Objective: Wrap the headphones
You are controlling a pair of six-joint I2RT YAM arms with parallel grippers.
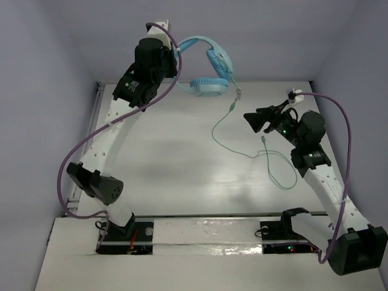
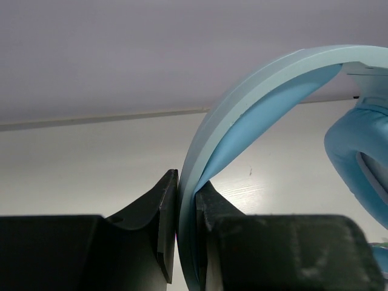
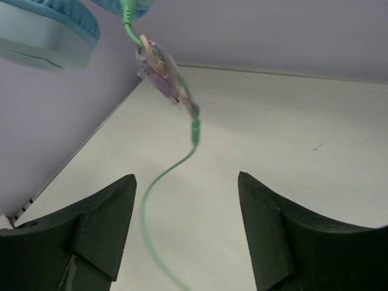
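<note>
The light blue headphones (image 1: 209, 66) hang in the air at the back of the table, held by their headband (image 2: 242, 109). My left gripper (image 2: 187, 212) is shut on the headband; in the top view it (image 1: 176, 57) sits at the band's left end. One ear cup (image 2: 357, 151) shows at the right of the left wrist view. The thin green cable (image 1: 242, 142) hangs from a cup with an inline piece (image 3: 160, 70) and loops on the table. My right gripper (image 1: 251, 120) is open, just right of the cable, which hangs just ahead of its finger tips without touching.
Thick purple arm cables (image 1: 342, 121) arc over both arms. The back wall (image 1: 260, 36) stands close behind the headphones. White panels with the arm bases (image 1: 200, 233) lie along the near edge.
</note>
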